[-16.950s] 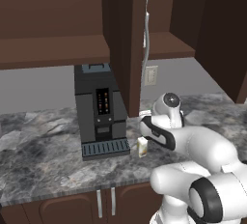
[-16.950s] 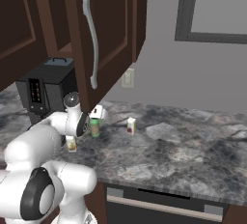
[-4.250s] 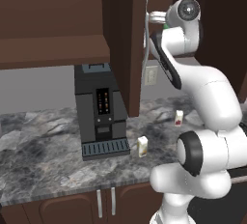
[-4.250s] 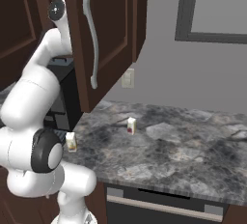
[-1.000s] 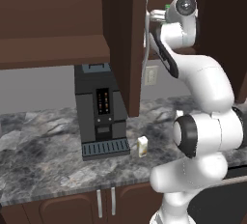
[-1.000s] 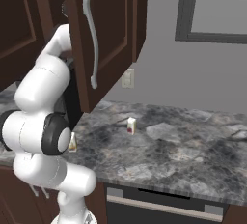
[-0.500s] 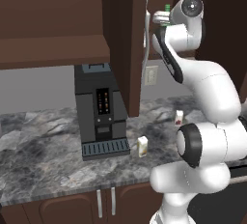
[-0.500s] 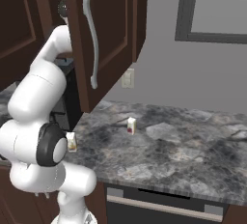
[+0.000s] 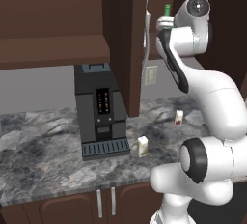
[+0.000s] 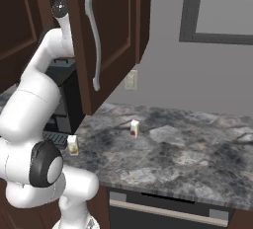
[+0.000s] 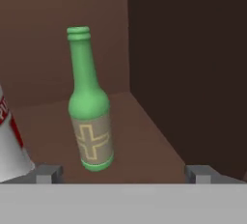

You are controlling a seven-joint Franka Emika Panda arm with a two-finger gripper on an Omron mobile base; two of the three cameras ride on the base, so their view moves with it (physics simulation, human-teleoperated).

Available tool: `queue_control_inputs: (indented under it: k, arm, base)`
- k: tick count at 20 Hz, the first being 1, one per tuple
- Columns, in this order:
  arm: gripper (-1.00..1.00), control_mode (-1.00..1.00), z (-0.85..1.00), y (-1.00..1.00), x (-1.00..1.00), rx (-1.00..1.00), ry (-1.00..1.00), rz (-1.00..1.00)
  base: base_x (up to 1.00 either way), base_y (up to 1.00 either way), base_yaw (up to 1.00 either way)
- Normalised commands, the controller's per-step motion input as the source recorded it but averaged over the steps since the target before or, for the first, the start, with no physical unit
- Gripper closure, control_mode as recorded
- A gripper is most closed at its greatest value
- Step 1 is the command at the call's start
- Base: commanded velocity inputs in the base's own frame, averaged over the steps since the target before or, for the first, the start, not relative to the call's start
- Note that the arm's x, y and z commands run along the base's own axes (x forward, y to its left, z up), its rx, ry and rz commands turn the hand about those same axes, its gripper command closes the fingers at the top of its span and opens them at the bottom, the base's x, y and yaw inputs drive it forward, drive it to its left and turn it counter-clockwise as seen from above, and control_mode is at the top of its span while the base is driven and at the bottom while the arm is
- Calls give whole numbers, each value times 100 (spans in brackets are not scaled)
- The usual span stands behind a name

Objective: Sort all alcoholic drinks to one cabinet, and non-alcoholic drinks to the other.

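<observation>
One slim green glass bottle [image 11: 90, 103] stands upright on the narrow dark cabinet's shelf [image 11: 144, 131], just ahead of the gripper [image 11: 123, 172], left of centre between its wide-spread, empty fingertips [image 11: 47, 172].

Green bottle [image 9: 167, 10] mostly hidden behind arm; white-red object [image 11: 8, 141] cut off

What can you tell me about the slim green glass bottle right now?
The slim green glass bottle has a long neck with a lipped mouth and a tan label bearing a pale cross. It stands upright on the brown wooden shelf inside the narrow cabinet, free of the open gripper. A white and red object stands beside it, apart.
</observation>
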Motion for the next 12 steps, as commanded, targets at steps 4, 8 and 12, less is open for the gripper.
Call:
queue_control_inputs:
  k: [4, 8, 12]
  arm:
    - [-100, -100, -24, 0, -51, -3, 15, 1]
    - [-100, -100, -22, 4, -53, -1, 8, 3]
    - [-100, -100, -25, 15, -49, -1, 4, 5]
  base:
    - [0, 0, 0]
    - [0, 0, 0]
    - [0, 0, 0]
